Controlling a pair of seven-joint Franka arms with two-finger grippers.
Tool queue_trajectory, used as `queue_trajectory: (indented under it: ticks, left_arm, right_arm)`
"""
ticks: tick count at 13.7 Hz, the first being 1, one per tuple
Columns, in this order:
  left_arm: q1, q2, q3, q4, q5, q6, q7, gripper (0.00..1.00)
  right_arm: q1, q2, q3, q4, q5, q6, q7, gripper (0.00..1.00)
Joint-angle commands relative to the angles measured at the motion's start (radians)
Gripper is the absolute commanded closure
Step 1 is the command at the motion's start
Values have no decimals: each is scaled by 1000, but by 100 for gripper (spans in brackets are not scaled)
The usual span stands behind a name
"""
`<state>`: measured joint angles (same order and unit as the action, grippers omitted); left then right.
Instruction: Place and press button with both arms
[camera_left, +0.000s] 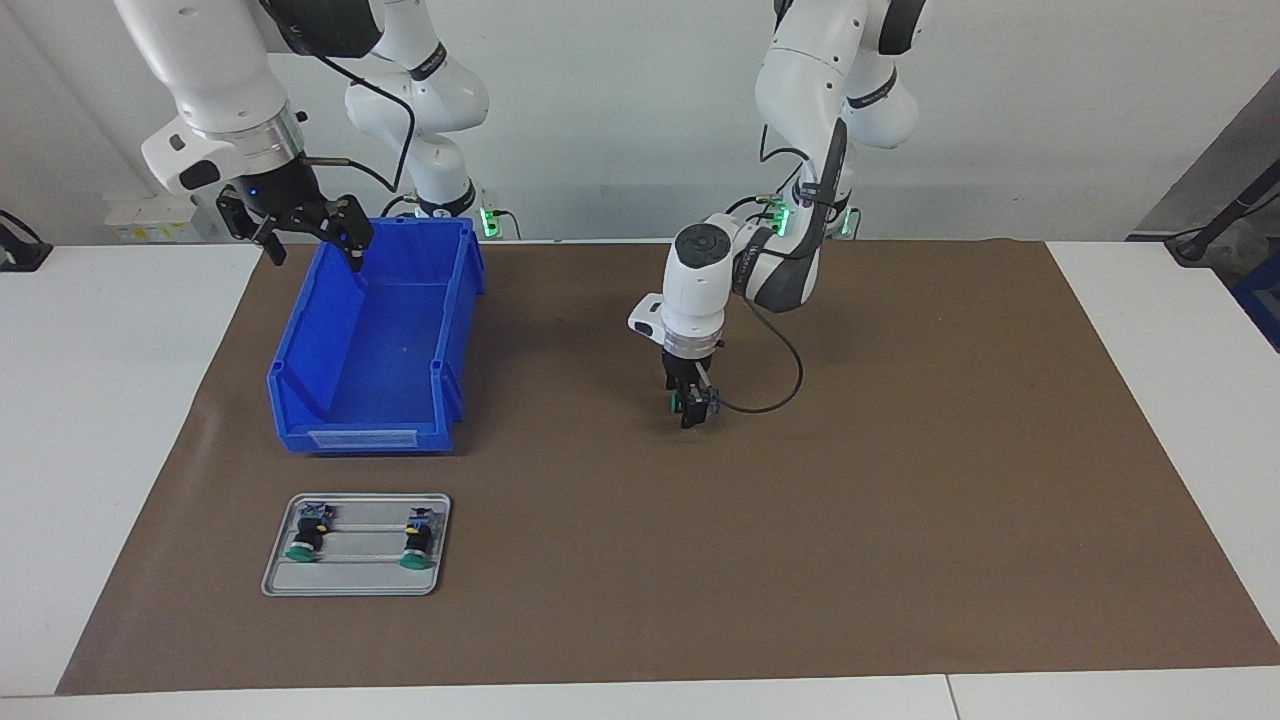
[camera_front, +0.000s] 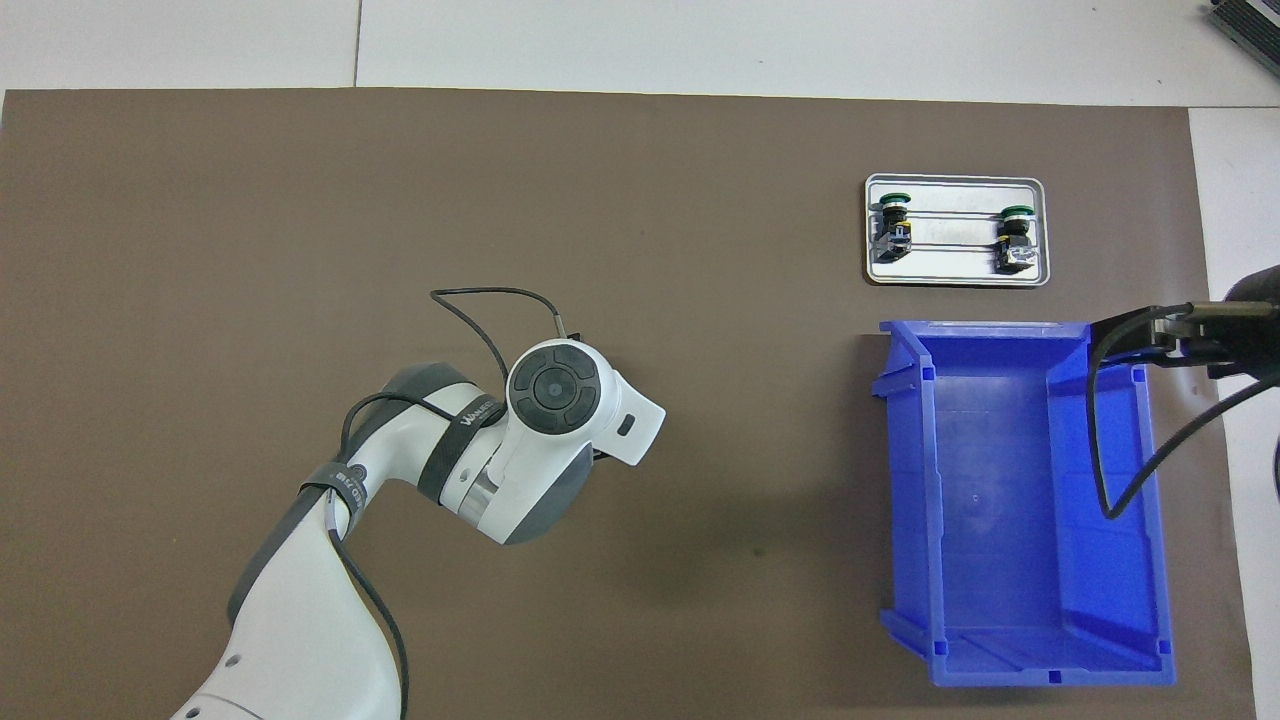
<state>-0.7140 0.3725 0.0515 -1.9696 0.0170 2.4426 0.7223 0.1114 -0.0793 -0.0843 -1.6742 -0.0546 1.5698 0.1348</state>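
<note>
My left gripper (camera_left: 693, 413) points down over the middle of the brown mat and is closing on a button (camera_left: 697, 403) that lies sideways in it, green cap toward the right arm's end. I cannot tell whether the button touches the mat. In the overhead view the left wrist (camera_front: 555, 390) hides both. My right gripper (camera_left: 312, 243) hangs open and empty above the blue bin's (camera_left: 365, 437) rim nearest the tray. Two identical buttons (camera_left: 303, 538) (camera_left: 416, 540) lie on a grey tray (camera_left: 355, 582), also seen in the overhead view (camera_front: 893, 225) (camera_front: 1015, 235).
The blue bin (camera_front: 905, 480) stands empty toward the right arm's end of the table. The tray (camera_front: 955, 272) lies just farther from the robots than the bin. A black cable (camera_left: 775, 395) loops from the left wrist beside the button.
</note>
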Motion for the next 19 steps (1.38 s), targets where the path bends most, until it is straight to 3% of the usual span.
queue_trajectory:
  ticks: [1, 5, 6, 7, 10, 15, 19]
  left_arm:
    - [-2, 0, 2, -18, 27, 32, -17, 20]
    - [-4, 0, 2, -22, 27, 30, -17, 30]
    - [-4, 0, 2, -22, 27, 26, -17, 39]
    - [-4, 0, 2, -22, 32, 23, -17, 54]
    - [-5, 0, 4, -17, 32, 16, -17, 70]
    - [-10, 0, 8, 11, 34, -16, -26, 78]
    - [19, 2, 25, 142, 35, -161, -29, 77]
  right_arm:
    - [-9, -22, 8, -21, 10, 1, 11, 0]
    - [-9, -22, 8, -21, 10, 1, 11, 0]
    - [-9, -22, 8, -21, 10, 1, 11, 0]
    - [-9, -22, 8, -21, 10, 1, 11, 0]
    - [-9, -22, 8, -21, 10, 1, 11, 0]
    - [-9, -22, 8, -21, 10, 1, 9, 0]
    - [-9, -22, 8, -21, 10, 1, 11, 0]
